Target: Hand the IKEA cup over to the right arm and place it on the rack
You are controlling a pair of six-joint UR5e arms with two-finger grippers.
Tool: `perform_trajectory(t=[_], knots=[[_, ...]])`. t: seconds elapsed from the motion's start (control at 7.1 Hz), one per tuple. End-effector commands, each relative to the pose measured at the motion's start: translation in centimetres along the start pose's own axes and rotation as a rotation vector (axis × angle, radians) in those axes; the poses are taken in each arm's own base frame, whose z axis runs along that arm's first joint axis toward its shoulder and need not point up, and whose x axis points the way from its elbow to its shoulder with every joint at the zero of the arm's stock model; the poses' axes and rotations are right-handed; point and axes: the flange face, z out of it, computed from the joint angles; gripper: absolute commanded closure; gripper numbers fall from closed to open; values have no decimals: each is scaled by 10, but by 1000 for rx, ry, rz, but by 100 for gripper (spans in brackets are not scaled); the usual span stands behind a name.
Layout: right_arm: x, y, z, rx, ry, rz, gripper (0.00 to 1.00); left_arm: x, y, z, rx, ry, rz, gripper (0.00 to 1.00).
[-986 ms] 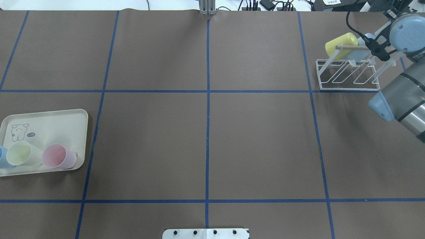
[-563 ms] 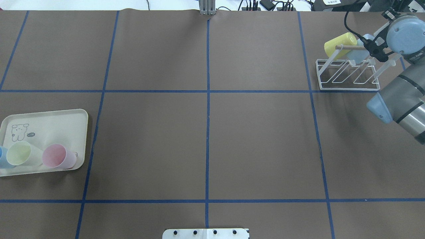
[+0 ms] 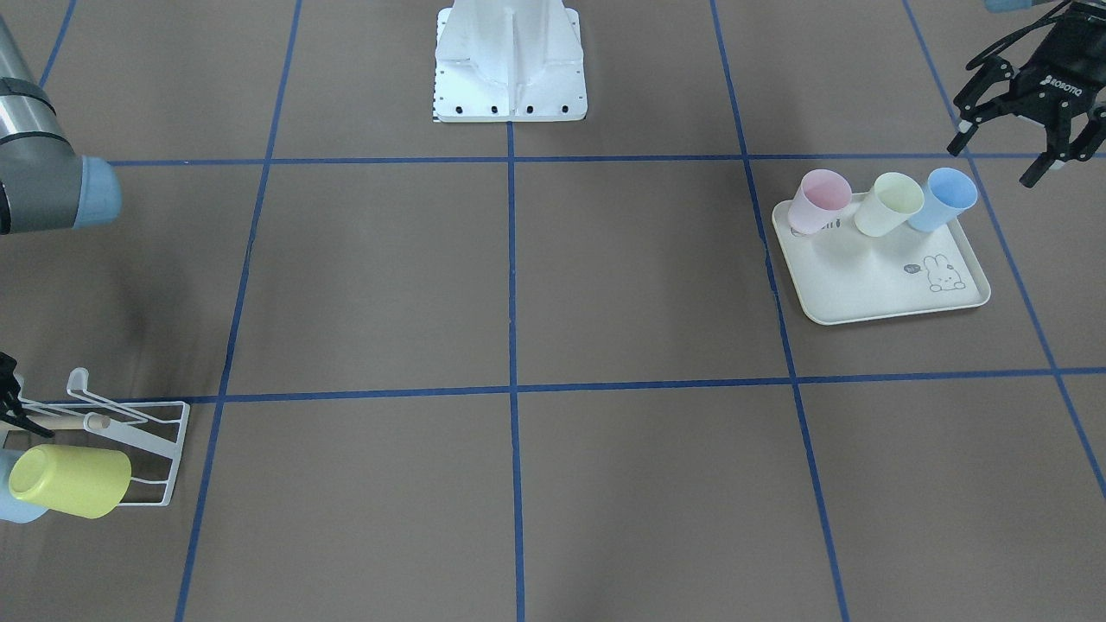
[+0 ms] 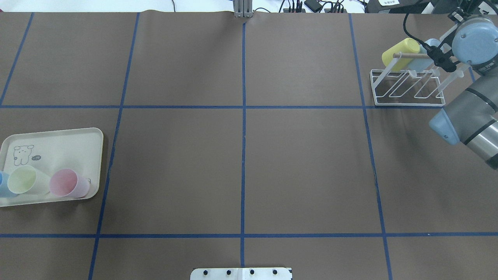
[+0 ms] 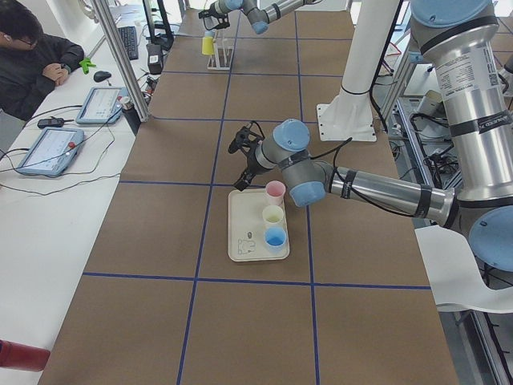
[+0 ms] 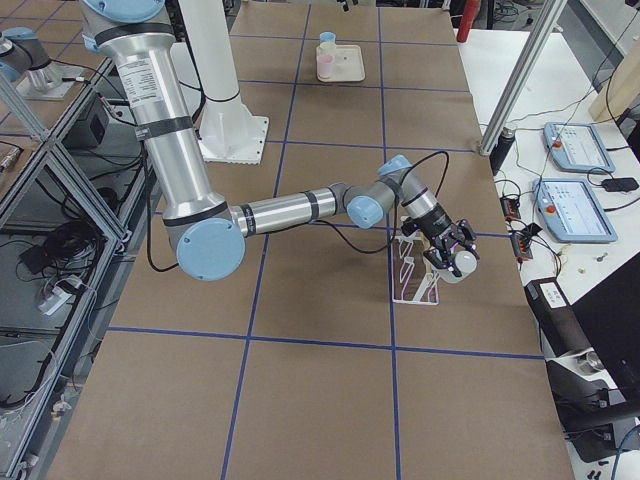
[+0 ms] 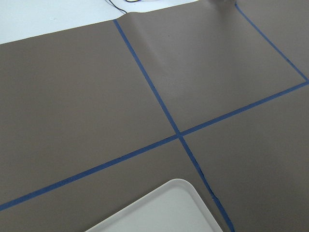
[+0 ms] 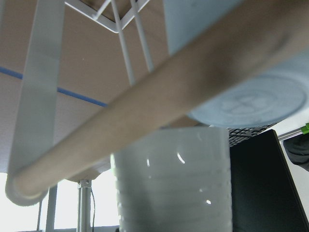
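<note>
The white wire rack [image 4: 408,99] stands at the far right with a yellow cup [image 4: 400,50] hanging over its wooden rod [image 8: 145,101]. My right gripper [image 4: 439,60] reaches in at the rod and looks shut on a white IKEA cup [image 6: 462,263], which sits at its tip against the rack. In the right wrist view a light blue cup base [image 8: 251,104] shows below the rod and a pale cup wall [image 8: 171,183] below it. My left gripper [image 3: 994,164] hangs open with nothing in it, beside the tray.
A cream tray [image 4: 58,140] at the left edge holds a pink cup [image 4: 68,182], a pale green cup [image 4: 25,179] and a blue cup [image 3: 946,197]. The robot's white base [image 3: 510,60] stands mid-table. A person [image 5: 32,56] sits beside tablets.
The right arm's elbow and wrist have shifted slightly leftward at the rack. The cups on the rack and the tray have stayed put.
</note>
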Motion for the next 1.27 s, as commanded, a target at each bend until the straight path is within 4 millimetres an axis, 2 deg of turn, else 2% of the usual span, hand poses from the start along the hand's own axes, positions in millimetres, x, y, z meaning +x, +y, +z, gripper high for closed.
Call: perform_trajectory(t=[0.0,0.28,0.7,1.13], knots=[[0,5,0,-38,0,-18,100,0,-1,0,0,2,0,0],[1,4,-1,-55,2,-21,100,-1,0,0,-1,-1,-1,0],[5,-13,-7,-84,13,-44,100,0,0,0,-2,1,-1,0],[7,-21,-10,-120,16,-62,100,0,0,0,-2,1,-1,0]])
